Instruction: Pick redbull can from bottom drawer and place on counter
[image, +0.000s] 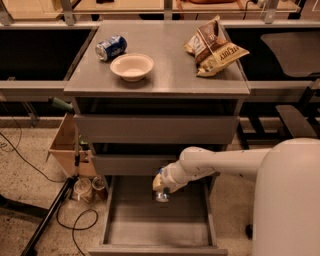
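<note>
The bottom drawer (130, 231) is pulled out at the foot of the grey cabinet. Over its rear part my gripper (160, 186) reaches in from the right on the white arm (215, 164). It is shut on the redbull can (162, 196), a slim silver-and-blue can held roughly upright; its silver lower end shows below the fingers and a bit of blue above them. The can looks raised off the drawer floor. The counter (165, 70) is the flat grey top of the cabinet.
On the counter lie a short blue can (111, 47) on its side, a cream bowl (132, 66) and a chip bag (214, 46). Two closed drawers (155, 129) sit above the open one. A cardboard box (64, 145), jars (90, 187) and cables stand at the left.
</note>
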